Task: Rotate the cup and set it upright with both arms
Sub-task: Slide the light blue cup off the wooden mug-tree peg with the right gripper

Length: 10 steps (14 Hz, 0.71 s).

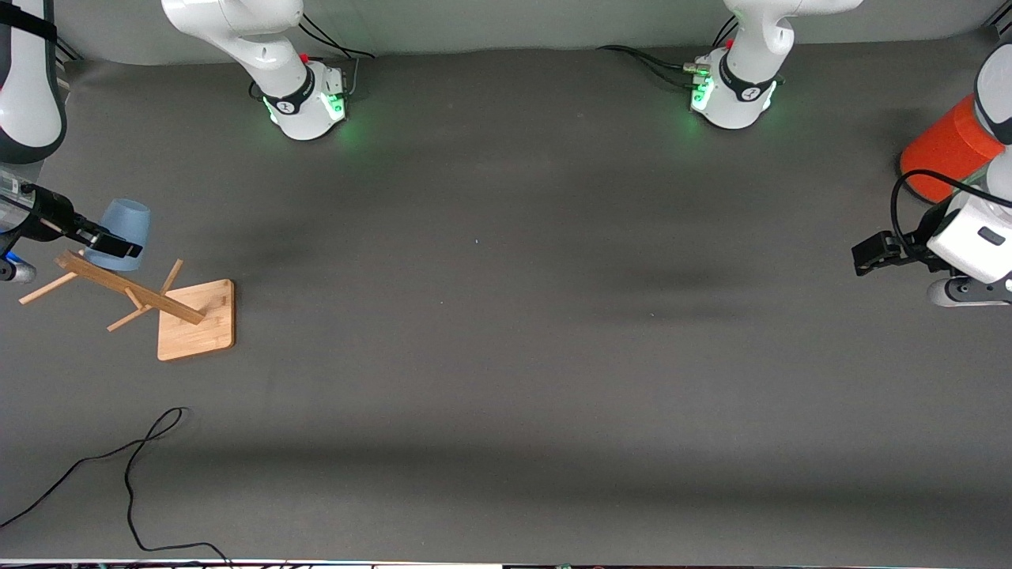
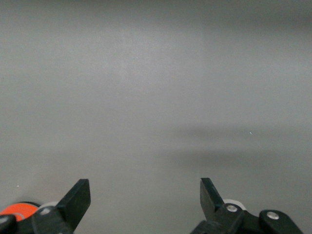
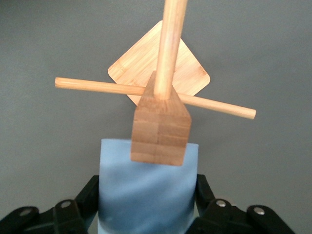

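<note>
The pale blue cup [image 1: 124,224] hangs at the top end of a wooden peg rack [image 1: 130,288], at the right arm's end of the table. My right gripper [image 1: 111,243] is shut on the cup, one black finger on each side of the whole cup. In the right wrist view the cup [image 3: 146,200] fills the space between the fingers, and the rack's square post top [image 3: 161,129] covers part of it. The cup's mouth is hidden. My left gripper [image 1: 870,257] waits open over bare table at the left arm's end, with nothing between its fingers [image 2: 78,197].
The rack's square wooden base [image 1: 196,320] stands on the grey table, and its pegs stick out sideways. A large orange cylinder [image 1: 945,150] stands beside the left arm. A black cable [image 1: 134,458] lies near the table's front edge.
</note>
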Available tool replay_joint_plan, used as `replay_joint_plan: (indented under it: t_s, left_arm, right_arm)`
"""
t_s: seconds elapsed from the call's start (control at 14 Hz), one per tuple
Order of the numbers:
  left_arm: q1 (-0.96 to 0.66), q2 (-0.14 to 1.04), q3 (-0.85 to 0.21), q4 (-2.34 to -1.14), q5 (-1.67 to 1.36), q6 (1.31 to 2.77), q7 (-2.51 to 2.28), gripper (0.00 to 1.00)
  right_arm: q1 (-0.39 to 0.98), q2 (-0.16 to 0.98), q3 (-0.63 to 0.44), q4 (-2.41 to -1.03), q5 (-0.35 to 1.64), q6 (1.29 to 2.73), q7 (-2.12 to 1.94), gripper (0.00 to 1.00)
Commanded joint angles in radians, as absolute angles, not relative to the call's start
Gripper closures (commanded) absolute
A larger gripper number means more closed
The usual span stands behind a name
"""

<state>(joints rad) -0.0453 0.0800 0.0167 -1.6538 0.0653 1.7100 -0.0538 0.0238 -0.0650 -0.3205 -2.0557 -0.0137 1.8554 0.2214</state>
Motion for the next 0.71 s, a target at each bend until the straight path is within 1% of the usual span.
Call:
replay_joint_plan:
  t_s: [0.0, 0.14, 0.64]
  left_arm:
    - [-0.051, 0.067, 0.020, -1.666, 0.067, 1.713, -0.038, 0.00]
    - [-0.048, 0.068, 0.020, -1.664, 0.067, 1.712, -0.038, 0.00]
    - [-0.040, 0.066, 0.020, -1.663, 0.067, 1.710, -0.037, 0.00]
  right_arm:
    - [0.037, -0.094, -0.328, -2.080, -0.003, 1.864, 0.241, 0.65]
    - [0.040, -0.127, -0.328, -2.080, -0.003, 1.829, 0.256, 0.65]
    - [0.149, -0.277, -0.325, -2.080, -0.003, 1.665, 0.449, 0.66]
